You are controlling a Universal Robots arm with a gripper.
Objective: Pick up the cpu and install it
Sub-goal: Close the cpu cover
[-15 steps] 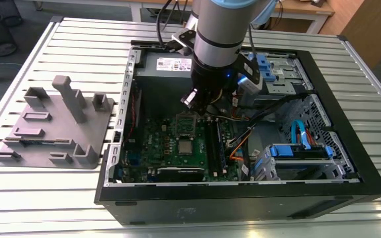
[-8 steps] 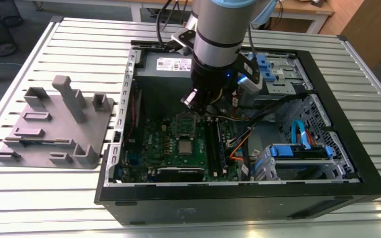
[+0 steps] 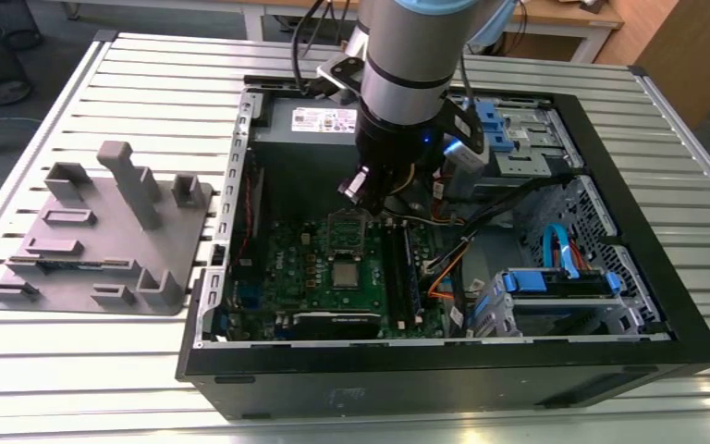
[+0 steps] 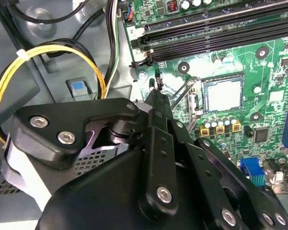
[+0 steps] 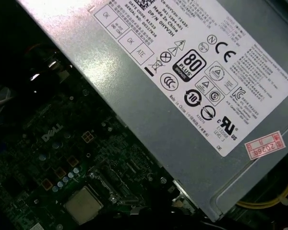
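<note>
cpu (image 3: 345, 275) is a small flat square with a pale silvery top. It lies level near the middle of the green motherboard (image 3: 299, 268), set in its dark socket and touching nothing else. On the motherboard just beside it, towards the power supply (image 3: 312, 120), a dark hinged frame (image 3: 348, 225) with a metal rim lies swung open. The gripper (image 3: 358, 191) hangs above that end of the motherboard, clear of the cpu. It is clenched shut on nothing. The space straight above the motherboard's middle is open. The black case (image 3: 454, 370) walls the motherboard in, the power supply's grey box closes one edge, and long black memory slots (image 3: 398, 268) run along another. Bundled cables and blue drive brackets crowd the space past the slots. The exterior view also takes in the slatted metal bench (image 3: 145, 74) and a grey tray (image 3: 96, 240) with upright posts, which stands outside the case and well apart from the motherboard. The second wrist view looks past the gripper (image 4: 157, 103) to the cpu (image 4: 224, 93), the raised socket lever (image 4: 182, 93), the memory slots (image 4: 206, 33) and a looped yellow cable (image 4: 48, 52) off the motherboard's edge. In the first wrist view the power supply's labelled side (image 5: 182, 96) rises over the dim motherboard (image 5: 48, 143), with the cpu (image 5: 83, 204) and the open frame (image 5: 113, 184) below it.
</note>
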